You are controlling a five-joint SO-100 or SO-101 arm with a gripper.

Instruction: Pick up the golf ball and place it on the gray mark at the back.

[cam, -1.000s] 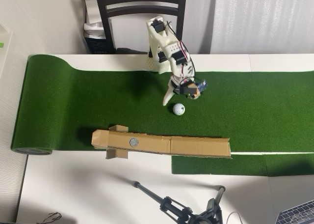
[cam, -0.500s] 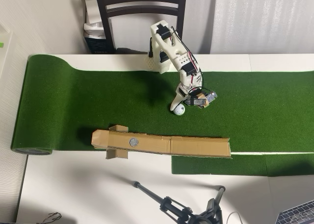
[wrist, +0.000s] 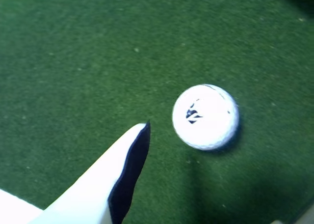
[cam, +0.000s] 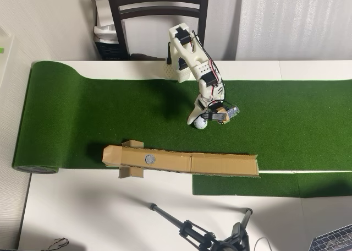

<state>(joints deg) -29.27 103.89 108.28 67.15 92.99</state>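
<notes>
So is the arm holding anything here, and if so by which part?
Nothing is held. The ball lies on the turf, clear of the one finger that the wrist view shows; the gripper is still above it.

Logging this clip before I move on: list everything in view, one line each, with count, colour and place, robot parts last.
Ball: one, white with a dark mark, on the turf under the tool in the overhead view.
Turf: one long green mat across the table, rolled at its left end; a second green piece at lower right.
Strip: one, brown cardboard, along the turf's lower edge.
Mark: one, gray disc, set in the strip's left part.
Table: one, white, under everything.
Chair: one, dark, behind the table at top.
Tripod: one, black, bottom edge.
Arm: one, white, reaching from the top edge of the turf.
Tool: one, white finger above the ball, not touching it in the wrist view.
</notes>
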